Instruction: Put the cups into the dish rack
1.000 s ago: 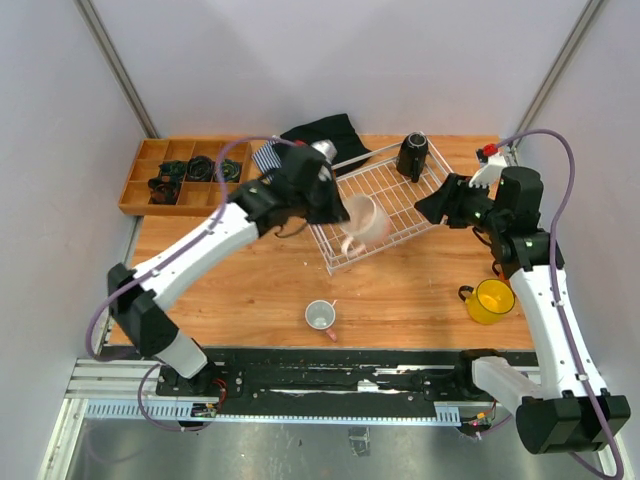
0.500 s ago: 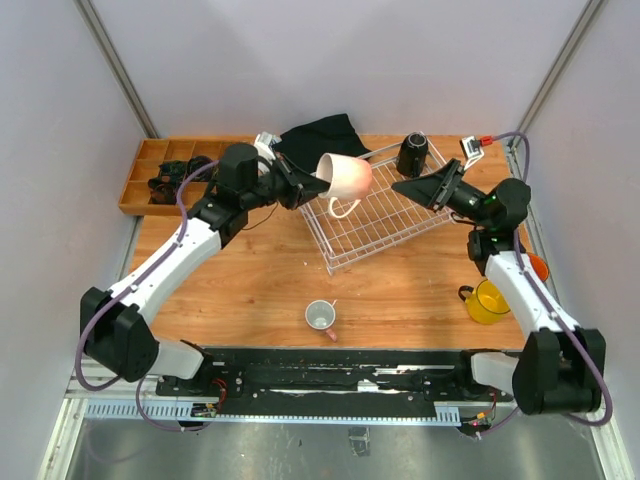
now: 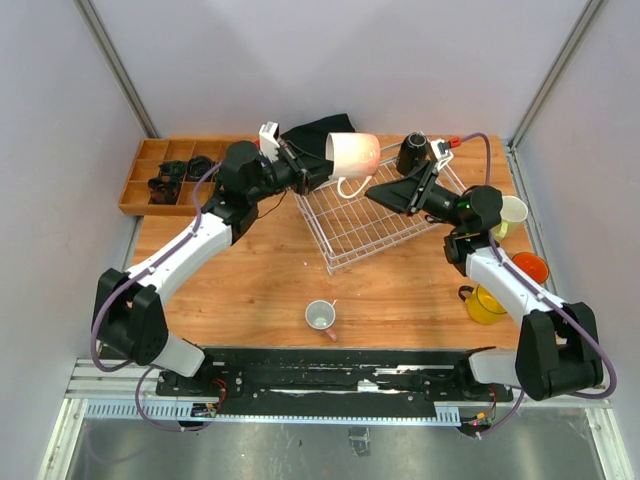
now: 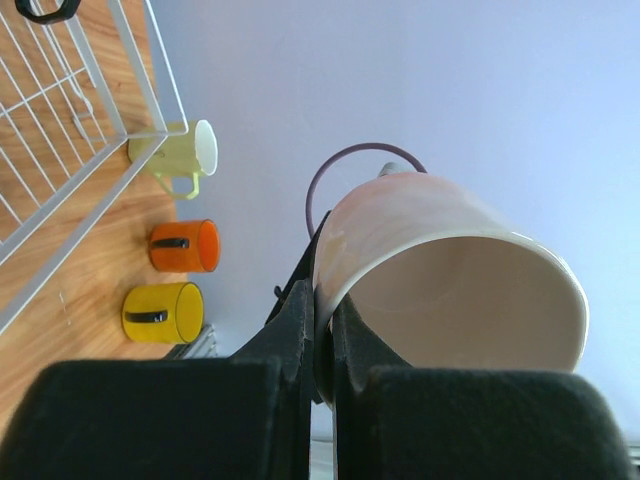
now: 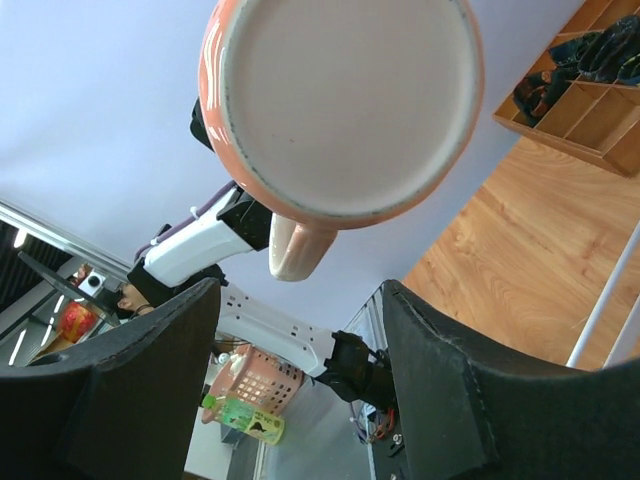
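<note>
Mugs stand scattered across the top view. A pale pink ceramic mug [image 3: 353,153] is held on its side in the air, over the far left edge of the large white wire-grid dish rack [image 3: 385,215], and the left gripper [image 3: 318,168] clamps its rim. The right gripper [image 3: 380,195] is over the rack with its tips pointing at that mug. A black mug [image 3: 412,153] stands at the rack's far edge; whether inside or just outside, I cannot tell. A small dusty pink mug [image 3: 320,316] stands on the wooden table [image 3: 250,280], near its front edge. A pale yellow-green mug [image 3: 511,212], an orange mug [image 3: 530,267] and a yellow mug [image 3: 487,303] line the table's right side. A brown wooden compartment tray [image 3: 175,175] lies far left, and a black cloth [image 3: 320,135] lies behind the rack.

From the left wrist, the two dark fingers [image 4: 300,320] pinch the pink mug's wall, one inside and one outside, with its open mouth facing the camera. The rack's corner and the three right-side mugs show beyond.

From the right wrist, the pink mug's round base fills the upper frame and its handle hangs down. The jaws are spread wide and grasp nothing. The mug is beyond the tips, clear of both fingers.
</note>
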Action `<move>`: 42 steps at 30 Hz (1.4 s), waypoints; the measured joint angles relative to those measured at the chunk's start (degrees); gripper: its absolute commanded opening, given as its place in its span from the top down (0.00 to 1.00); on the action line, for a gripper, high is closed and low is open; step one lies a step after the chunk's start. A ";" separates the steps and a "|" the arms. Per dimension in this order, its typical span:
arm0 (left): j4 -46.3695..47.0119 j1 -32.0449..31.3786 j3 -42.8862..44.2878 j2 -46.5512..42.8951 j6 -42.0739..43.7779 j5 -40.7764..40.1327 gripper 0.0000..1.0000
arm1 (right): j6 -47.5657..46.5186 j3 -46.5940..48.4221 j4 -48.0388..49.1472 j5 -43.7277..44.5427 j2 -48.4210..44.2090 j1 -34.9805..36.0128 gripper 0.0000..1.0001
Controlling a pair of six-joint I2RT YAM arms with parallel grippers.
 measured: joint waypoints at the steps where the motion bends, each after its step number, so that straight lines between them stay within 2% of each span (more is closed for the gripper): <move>1: 0.70 0.00 0.00 0.48 -0.04 0.09 1.00 | 0.20 0.02 0.22 0.28 0.26 0.20 0.34; 19: 9.49 -0.72 0.63 6.88 -1.49 -1.62 0.99 | 3.85 8.39 5.20 4.09 12.96 4.76 0.48; 28: 12.02 -0.72 0.63 7.58 -1.25 -2.69 1.00 | 6.43 8.76 8.90 6.93 15.17 5.42 0.60; 36: 12.35 -0.74 0.63 7.58 1.38 -4.17 1.00 | 8.28 9.03 9.49 7.98 15.91 6.05 0.66; 39: 12.63 -0.74 0.63 7.58 2.43 -4.55 1.00 | 9.16 9.03 9.55 8.33 15.93 6.23 0.74; 42: 13.18 -0.76 0.61 7.58 3.41 -5.03 1.00 | 9.57 9.03 9.75 8.74 15.96 6.51 0.97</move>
